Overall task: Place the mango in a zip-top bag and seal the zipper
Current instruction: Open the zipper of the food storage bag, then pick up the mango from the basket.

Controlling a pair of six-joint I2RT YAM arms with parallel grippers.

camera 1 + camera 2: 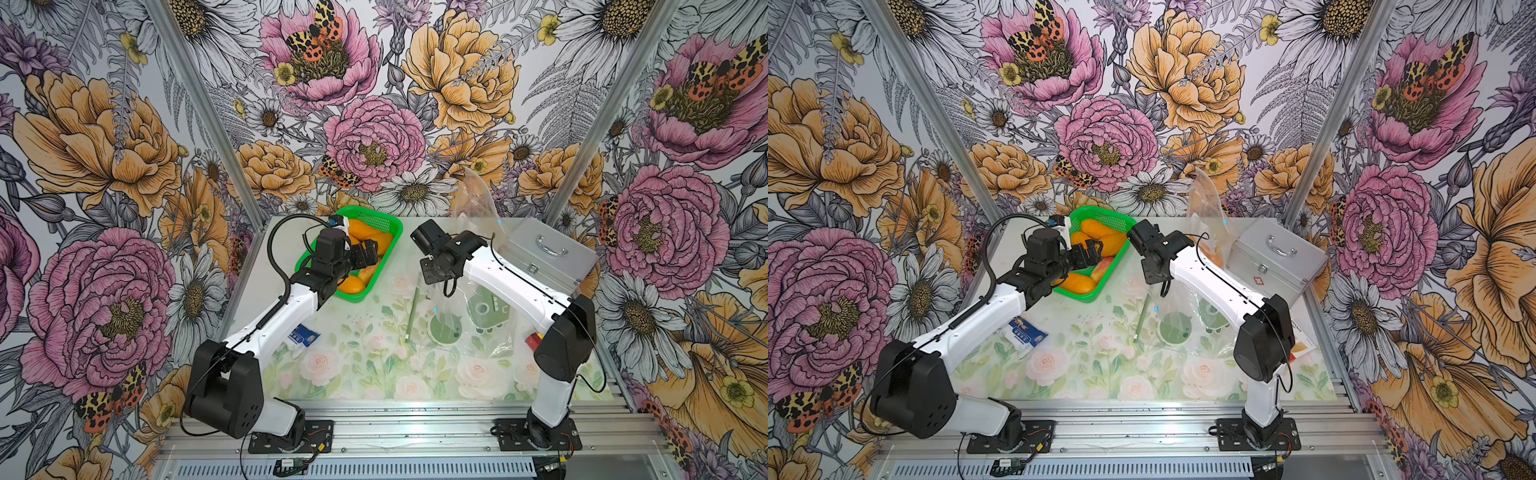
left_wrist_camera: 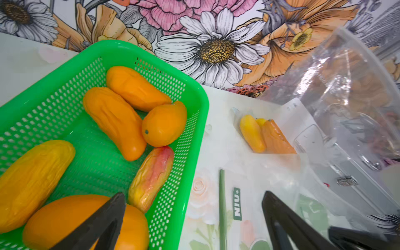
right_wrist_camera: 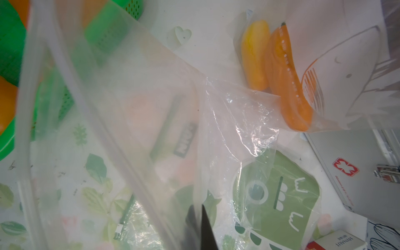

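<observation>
over the left side of the counter (image 1: pixel 353 374), the left arm (image 1: pixel 274 320) reaches forward and inward from its base, its wrist bent toward the green basket (image 1: pixel 395 232). the left tool (image 2: pixel 193 194) is spread wide and empty, one finger hanging above an orange mango (image 2: pixel 65 216) and the other out past the basket's rim, over the counter. six mangoes (image 2: pixel 114 121) lie loose in the basket, yellow-orange, several with wrinkled skin, and one slimmer mango (image 2: pixel 151 177) is flushed pink-red. just beside the basket a flat bag (image 2: pixel 249 184) with a green strip along one edge carries a green label (image 2: pixel 237 203) reading "niu+". further right, the right arm (image 1: pixel 511 282) folds inward toward the middle of the counter, and the right tool (image 3: pixel 200 225) is clenched on the film of a clear zip-top bag (image 3: pixel 151 108), whose pale zipper bands cross the right wrist view. behind it another bag (image 3: pixel 313 65) holds a yellow and an orange mango. at the far right a silver case (image 1: pixel 544 249) shows a red cross, and a small box (image 3: pixel 344 240) reads "hynaut".
</observation>
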